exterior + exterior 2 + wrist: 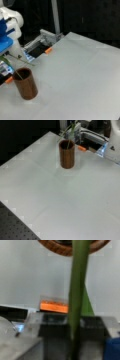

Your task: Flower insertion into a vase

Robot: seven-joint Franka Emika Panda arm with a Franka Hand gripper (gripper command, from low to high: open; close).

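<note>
- The vase (25, 83) stands upright near the desk (80, 82) edge at a front view's left; in a front view it stands near the top edge (67, 154), with the desk (62, 200) running wide and bare below it toward the bottom.
- Most of the pale desk surface lies open to the right of the vase in a front view and below it in a front view, out to the dark perforated strip (15, 230) at the bottom-left corner.
- The gripper (3, 46), its blue parts on the white arm (12, 17), hangs above and just left of the vase at the frame's left edge; its jaws are clenched.
- A green stem (17, 73) slants from the gripper's side down into the vase's dark mouth; in a front view the stem (68, 135) rises out of the mouth toward the top edge.
- In the wrist view the stem (77, 290) runs up the middle of the frame to the vase rim (60, 248) at the top, with a green leaf (87, 305) beside it.
- An orange tab (48, 50) sits at the desk edge behind the vase, seen also in a front view (82, 148) and the wrist view (53, 307).
- Grey metal fittings (45, 40) crowd the edge behind the vase, near the tab.
</note>
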